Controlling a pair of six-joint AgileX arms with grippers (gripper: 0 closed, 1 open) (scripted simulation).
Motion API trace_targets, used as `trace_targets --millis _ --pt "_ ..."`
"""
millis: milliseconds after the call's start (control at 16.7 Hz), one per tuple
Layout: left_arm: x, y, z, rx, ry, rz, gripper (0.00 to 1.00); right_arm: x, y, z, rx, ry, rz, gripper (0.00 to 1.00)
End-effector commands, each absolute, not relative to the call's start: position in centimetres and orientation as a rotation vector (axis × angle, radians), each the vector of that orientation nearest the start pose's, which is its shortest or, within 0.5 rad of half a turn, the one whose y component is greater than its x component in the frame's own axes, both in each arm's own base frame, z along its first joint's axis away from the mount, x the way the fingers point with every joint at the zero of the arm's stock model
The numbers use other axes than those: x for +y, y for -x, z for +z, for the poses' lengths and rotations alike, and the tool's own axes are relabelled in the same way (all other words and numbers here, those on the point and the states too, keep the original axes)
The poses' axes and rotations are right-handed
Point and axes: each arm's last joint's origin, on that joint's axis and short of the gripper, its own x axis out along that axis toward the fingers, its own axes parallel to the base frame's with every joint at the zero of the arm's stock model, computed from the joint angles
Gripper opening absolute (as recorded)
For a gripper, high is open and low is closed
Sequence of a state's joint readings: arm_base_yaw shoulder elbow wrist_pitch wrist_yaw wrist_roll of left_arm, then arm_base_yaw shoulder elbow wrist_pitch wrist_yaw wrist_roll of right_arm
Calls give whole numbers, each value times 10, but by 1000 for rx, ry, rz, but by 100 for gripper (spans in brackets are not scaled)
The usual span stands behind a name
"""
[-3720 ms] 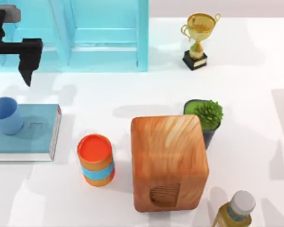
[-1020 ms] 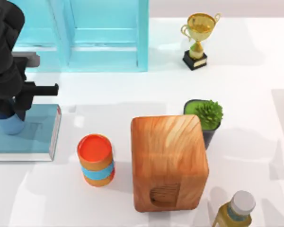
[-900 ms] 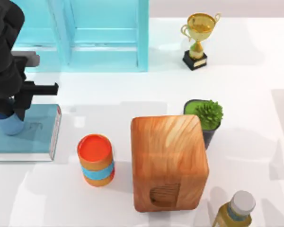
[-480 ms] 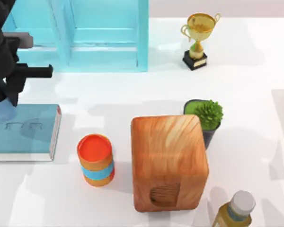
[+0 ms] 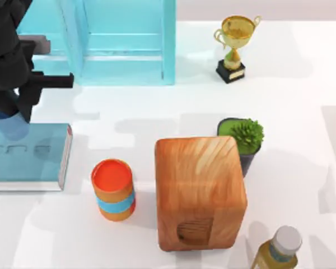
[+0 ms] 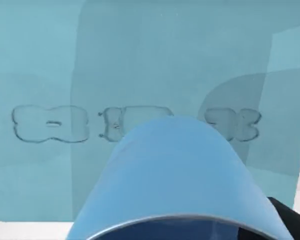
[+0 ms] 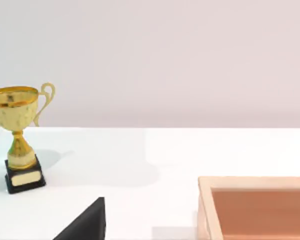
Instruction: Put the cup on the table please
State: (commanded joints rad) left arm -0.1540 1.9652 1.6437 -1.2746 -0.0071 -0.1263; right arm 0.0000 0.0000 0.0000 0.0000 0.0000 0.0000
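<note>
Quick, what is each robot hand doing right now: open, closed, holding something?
Left hand: closed on the cup, raised above the teal book.
Right hand: empty.

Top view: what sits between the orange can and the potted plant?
The wooden block lies between the can and the plant, seen in the top view; the plant stands at the block's far right corner.

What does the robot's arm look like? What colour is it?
The left arm is all matte black, chunky and rounded. Its claw has blocky black fingers, with a flat grey tab and a straight black bar sticking out sideways. No cables or markings show.
</note>
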Motion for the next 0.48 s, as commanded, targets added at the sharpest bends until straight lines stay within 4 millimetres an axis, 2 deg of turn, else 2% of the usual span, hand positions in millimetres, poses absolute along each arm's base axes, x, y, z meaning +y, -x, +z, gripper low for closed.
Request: trace_targets --millis 180,360,480 --pt "-90 -390 228 1609 -33 3 0 -1 -106 160 0 0 0 100" --pt "-142 -404 238 1593 -35 9 0 -1 -106 160 0 0 0 100" --pt "-178 -407 243 1578 -36 8 0 -1 -106 160 0 0 0 100"
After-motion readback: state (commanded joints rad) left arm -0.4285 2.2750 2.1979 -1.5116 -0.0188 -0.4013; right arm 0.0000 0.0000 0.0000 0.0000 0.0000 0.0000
